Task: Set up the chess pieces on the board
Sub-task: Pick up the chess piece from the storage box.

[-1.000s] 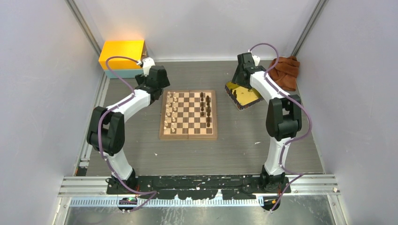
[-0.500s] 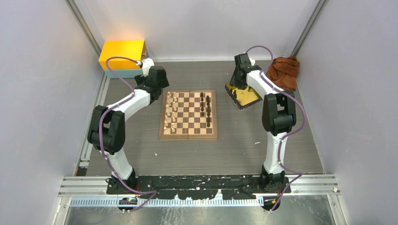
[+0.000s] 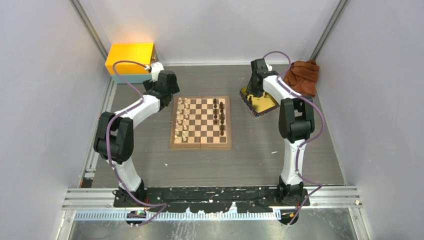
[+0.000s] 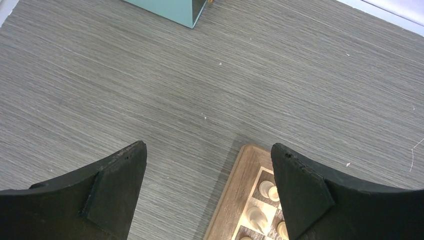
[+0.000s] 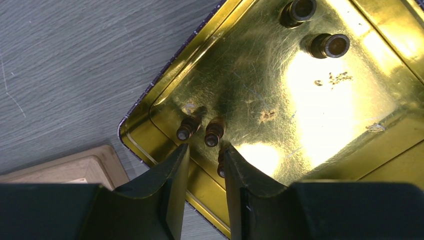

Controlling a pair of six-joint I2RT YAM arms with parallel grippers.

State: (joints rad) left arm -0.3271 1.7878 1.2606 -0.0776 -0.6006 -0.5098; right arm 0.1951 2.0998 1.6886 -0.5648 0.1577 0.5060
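Note:
The board (image 3: 201, 123) lies mid-table, cream chess pieces (image 3: 183, 119) on its left columns and dark ones (image 3: 218, 115) on its right. My left gripper (image 3: 170, 96) hangs open and empty over the table by the board's far-left corner (image 4: 243, 186); cream pieces (image 4: 269, 190) show there. My right gripper (image 3: 251, 94) is low over the yellow tray (image 3: 262, 104). In the right wrist view its jaws (image 5: 205, 152) stand narrowly apart with nothing between them, just short of two dark pieces (image 5: 214, 131) lying in the tray (image 5: 300, 100). A third piece (image 5: 220, 167) is half hidden by the right finger.
Two more dark pieces (image 5: 329, 45) lie deeper in the tray. A yellow-topped teal box (image 3: 130, 59) stands at the back left, its corner in the left wrist view (image 4: 170, 7). A brown cloth (image 3: 303, 76) is bunched at the back right.
My right arm has shifted slightly sideways and settled lower over the tray's near-left corner. The left arm and the board's pieces have not moved.

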